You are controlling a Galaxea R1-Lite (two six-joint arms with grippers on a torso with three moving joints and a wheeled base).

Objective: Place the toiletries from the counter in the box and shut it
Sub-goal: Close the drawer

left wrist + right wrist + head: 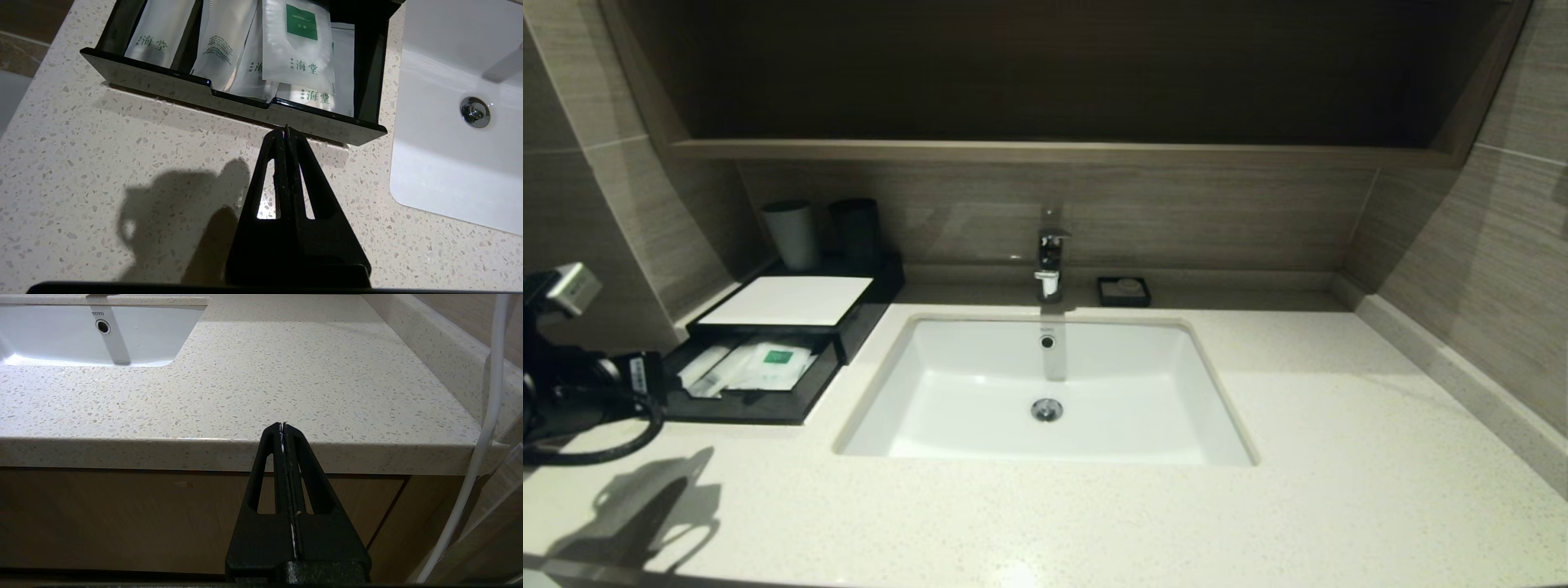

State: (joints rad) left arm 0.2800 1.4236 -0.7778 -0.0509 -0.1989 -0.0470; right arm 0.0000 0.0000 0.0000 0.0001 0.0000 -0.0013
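Step in hand: closing the drawer of the box — the loading looks done, since no packets lie loose on the tabletop in any view.
Toiletries: the white packets lie inside the pulled-out drawer, overlapping; the squarish sachet with the green mark sits on top, the narrow pouches beside it.
Box: at the far left of the tabletop, left of the sink, two cups behind it; white top panel in place, drawer drawn out toward the robot.
Left gripper: clenched and empty, fingers pressed together, tip just in front of the drawer's front wall, right of its notch; whether it touches the wall I cannot tell.
Key relation: the drawer front lies straight ahead of the left gripper, its long axis running across the gripper's line of reach — so a push straight ahead should slide it home. A push off-centre could skew the drawer or shift the whole box.
Right gripper: clenched, empty, parked above tabletop height, well apart from the box.
Nearer arm: the left, by far.
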